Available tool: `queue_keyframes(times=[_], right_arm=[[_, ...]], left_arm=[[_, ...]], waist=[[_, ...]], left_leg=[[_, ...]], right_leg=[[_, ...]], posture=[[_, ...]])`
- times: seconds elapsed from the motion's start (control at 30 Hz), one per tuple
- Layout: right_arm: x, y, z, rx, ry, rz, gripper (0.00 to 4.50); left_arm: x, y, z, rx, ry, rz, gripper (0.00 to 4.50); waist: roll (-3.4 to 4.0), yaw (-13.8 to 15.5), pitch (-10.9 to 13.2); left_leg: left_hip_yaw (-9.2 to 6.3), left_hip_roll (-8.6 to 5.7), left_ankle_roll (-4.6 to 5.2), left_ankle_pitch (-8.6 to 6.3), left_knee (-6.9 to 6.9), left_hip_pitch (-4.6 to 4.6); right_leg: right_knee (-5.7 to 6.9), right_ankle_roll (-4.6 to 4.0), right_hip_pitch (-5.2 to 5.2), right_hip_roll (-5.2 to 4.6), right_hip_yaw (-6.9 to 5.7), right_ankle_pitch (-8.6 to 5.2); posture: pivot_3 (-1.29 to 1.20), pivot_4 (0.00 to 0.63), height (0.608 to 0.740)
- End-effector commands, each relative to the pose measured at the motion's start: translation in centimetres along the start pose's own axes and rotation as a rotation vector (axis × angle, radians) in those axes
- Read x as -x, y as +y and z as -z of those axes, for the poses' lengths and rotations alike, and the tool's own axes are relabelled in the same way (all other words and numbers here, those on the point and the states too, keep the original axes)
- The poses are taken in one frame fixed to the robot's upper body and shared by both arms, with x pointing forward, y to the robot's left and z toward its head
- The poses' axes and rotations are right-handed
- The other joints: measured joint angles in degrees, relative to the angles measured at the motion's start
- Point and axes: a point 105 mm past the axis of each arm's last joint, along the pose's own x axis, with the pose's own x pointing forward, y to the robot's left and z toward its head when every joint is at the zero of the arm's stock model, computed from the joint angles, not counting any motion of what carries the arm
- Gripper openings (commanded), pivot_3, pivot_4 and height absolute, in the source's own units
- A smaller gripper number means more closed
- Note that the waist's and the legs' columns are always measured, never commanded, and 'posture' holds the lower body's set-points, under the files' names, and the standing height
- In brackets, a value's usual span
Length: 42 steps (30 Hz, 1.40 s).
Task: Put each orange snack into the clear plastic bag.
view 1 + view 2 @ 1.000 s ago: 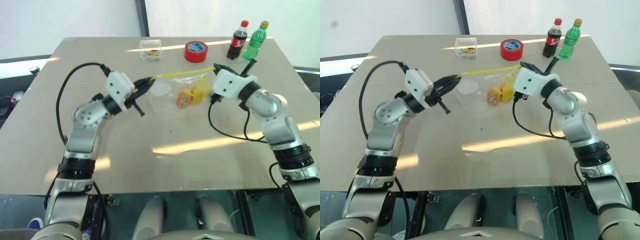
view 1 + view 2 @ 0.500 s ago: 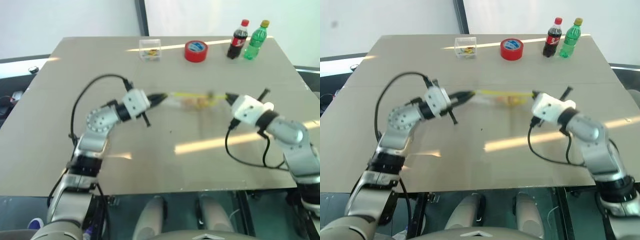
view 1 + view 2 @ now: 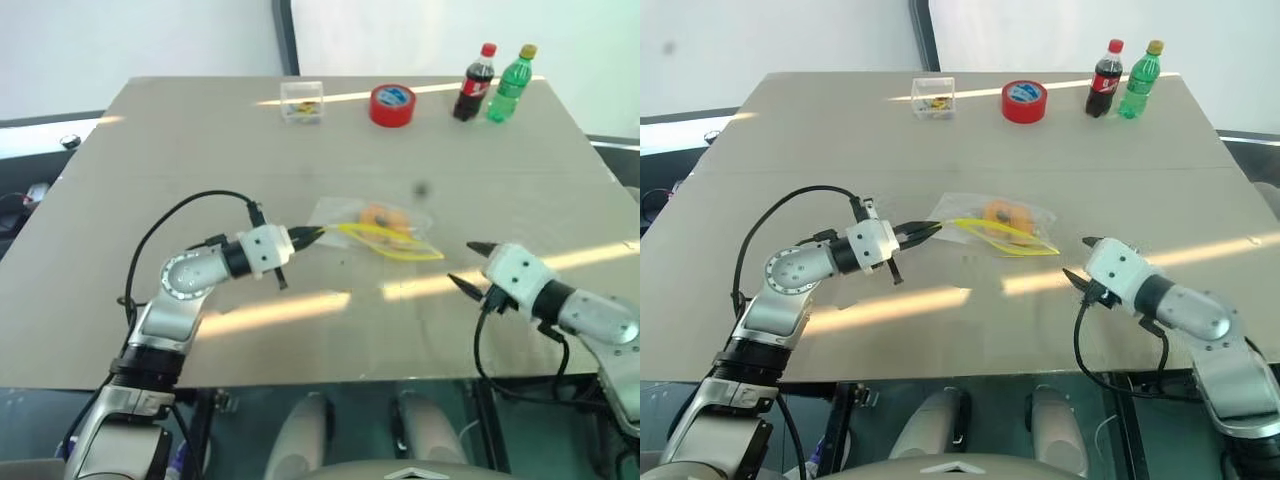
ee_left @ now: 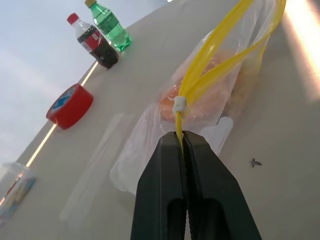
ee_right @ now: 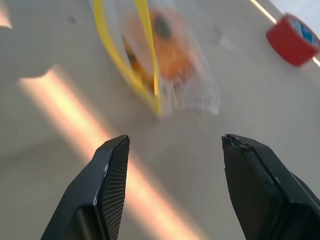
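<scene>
On the beige tabletop [image 3: 150, 130] the clear plastic bag [image 3: 345, 215] lies mid-surface, orange snacks [image 3: 380, 216] inside. The left gripper [image 3: 312, 235] has its fingers clamped on the bag's yellow strip; the right gripper [image 3: 468, 265], nearer the front edge, has fingers apart, holding nothing.

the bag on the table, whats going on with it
The clear plastic bag lies on the table with the orange snacks inside it. The left gripper is shut on the end of the bag's yellow seal strip. The right gripper stands open and apart from the bag, holding nothing.
</scene>
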Motion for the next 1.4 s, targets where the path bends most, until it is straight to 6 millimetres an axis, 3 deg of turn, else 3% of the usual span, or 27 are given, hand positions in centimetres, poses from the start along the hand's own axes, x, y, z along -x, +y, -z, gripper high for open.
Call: queue_keyframes(times=[0.03,0.33,0.73,0.8,0.9,1.23,1.37,1.4], right_arm=[[-2.3,0.0,-4.0,0.082,-0.111,-0.025,3.06],[-8.2,1.8,-6.9,0.250,-0.193,-0.132,3.06],[-10.7,2.4,-9.2,0.370,-0.278,-0.167,3.06],[-11.0,2.5,-9.4,0.374,-0.283,-0.169,2.52],[-11.3,2.6,-9.5,0.394,-0.287,-0.172,1.38],[-11.8,2.6,-9.6,0.402,-0.295,-0.170,1.38],[-11.8,2.6,-9.2,0.398,-0.286,-0.178,0.07],[-11.8,2.7,-9.2,0.397,-0.286,-0.179,0.07]], left_arm=[[0.2,1.1,-1.2,-0.127,-0.038,-0.039,0.00],[-0.3,1.9,-2.0,-0.209,-0.068,-0.090,0.00],[-0.4,1.3,-2.6,-0.249,-0.082,-0.065,0.00],[-0.4,1.2,-2.6,-0.247,-0.083,-0.065,0.00],[-0.4,1.2,-2.7,-0.241,-0.084,-0.070,0.00],[-0.1,1.2,-2.8,-0.229,-0.083,-0.085,0.00],[-0.1,1.3,-2.7,-0.220,-0.080,-0.092,0.00],[-0.1,1.3,-2.7,-0.219,-0.080,-0.094,0.00]], waist=[[0.00,0.2,0.0],[-0.01,0.7,0.0],[0.00,0.5,0.0],[0.01,0.4,0.0],[0.01,0.4,0.0],[0.01,0.4,0.0],[0.01,0.4,0.0],[0.01,0.4,0.0]], left_leg=[[-0.02,0.00,0.00,0.00,-0.02,0.14],[-0.18,-0.06,0.03,-0.03,-0.21,0.34],[-0.18,-0.12,0.03,-0.03,-0.33,0.31],[-0.18,-0.12,0.03,-0.03,-0.35,0.32],[-0.16,-0.12,0.03,-0.03,-0.36,0.32],[-0.16,-0.13,0.03,-0.03,-0.42,0.35],[-0.16,-0.12,0.03,-0.03,-0.44,0.37],[-0.16,-0.12,0.03,-0.03,-0.44,0.37]], right_leg=[[0.01,0.00,0.12,0.01,-0.01,0.00],[-0.56,0.00,0.58,-0.10,-0.19,0.00],[-0.58,0.00,0.48,-0.09,-0.19,0.00],[-0.58,0.00,0.47,-0.08,-0.19,0.00],[-0.58,0.00,0.47,-0.09,-0.18,0.00],[-0.58,0.00,0.47,-0.09,-0.17,0.00],[-0.58,0.00,0.47,-0.09,-0.17,0.00],[-0.58,0.00,0.47,-0.09,-0.17,0.00]], posture=[[0.00,0.150,0.740],[0.00,0.150,0.740],[0.00,0.150,0.740],[0.00,0.150,0.740],[0.00,0.150,0.740],[0.00,0.150,0.740],[0.00,0.150,0.740],[0.00,0.150,0.740]])
